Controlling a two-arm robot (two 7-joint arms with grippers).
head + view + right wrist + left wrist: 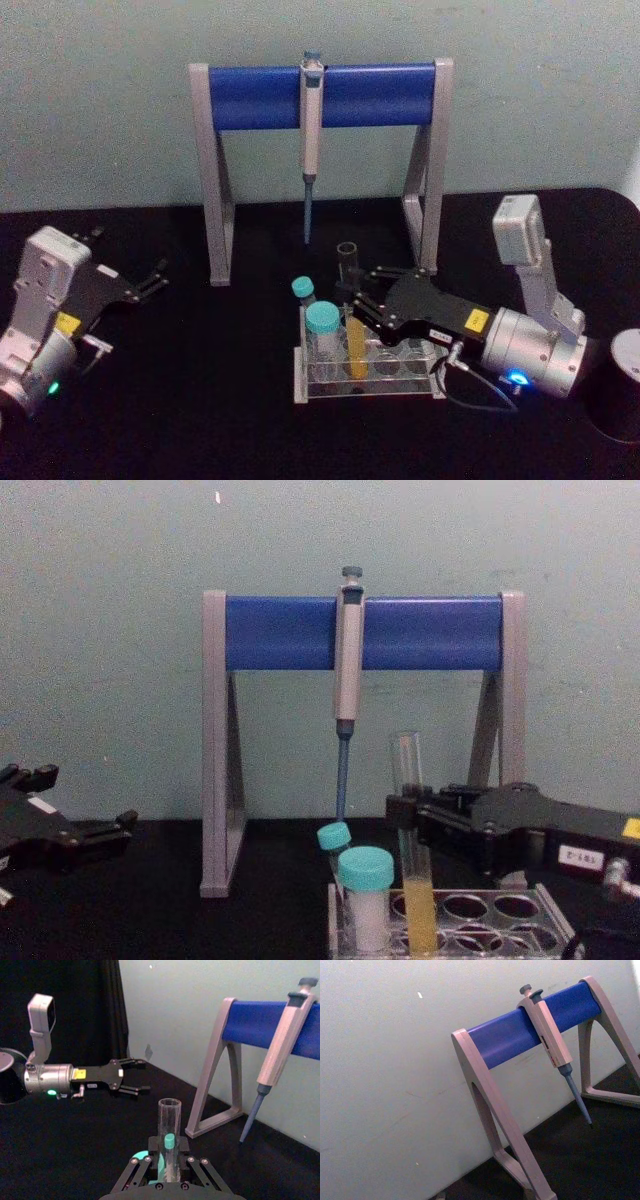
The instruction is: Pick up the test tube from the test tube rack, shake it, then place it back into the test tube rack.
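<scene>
The test tube stands upright in the test tube rack, a clear plastic rack at the table's middle front, with yellow liquid in the tube's lower part. My right gripper reaches in from the right and is shut on the tube's clear middle, above the liquid. From the chest, the test tube rises above the black right gripper, its base still down in the rack. The right wrist view has the open-topped tube between the pads. My left gripper rests open at the far left.
Two teal-capped tubes stand in the rack's left end, close beside the held tube. Behind it is the grey-and-blue stand with a hanging pipette, its tip to the left of the tube. The dark round shape far right is part of my right arm.
</scene>
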